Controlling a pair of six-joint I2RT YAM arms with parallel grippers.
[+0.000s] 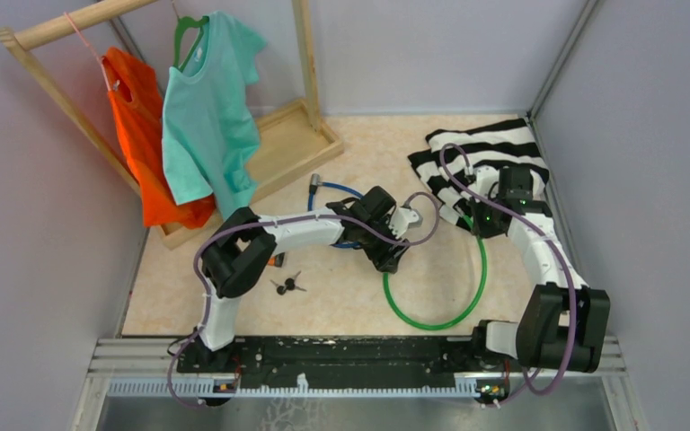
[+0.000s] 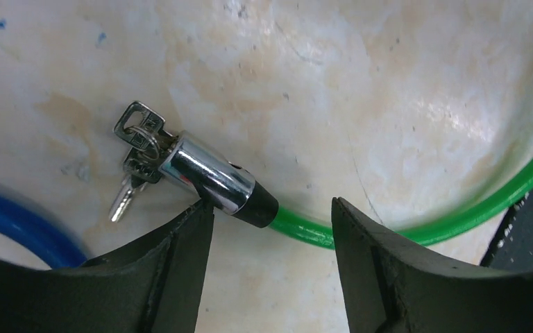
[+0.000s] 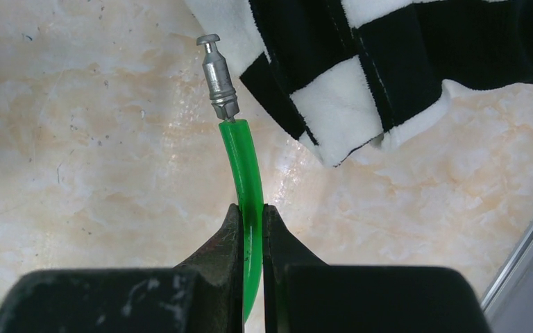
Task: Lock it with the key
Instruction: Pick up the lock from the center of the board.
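A green cable [image 3: 239, 163] lies on the worktop [image 2: 388, 83]. It is ended on one side by a chrome barrel [image 2: 212, 179] with a black collar and a bunch of keys [image 2: 137, 142] at its mouth, and on the other by a bare metal pin [image 3: 218, 78]. The barrel is seen just ahead of the left fingers [image 2: 173, 257], which are spread apart, with one tip against its side. The right fingers [image 3: 288, 270] are clamped on the cable just behind the pin, beside a striped cloth [image 3: 361, 83]. Both arms are stretched forward with the wrists bent downward.
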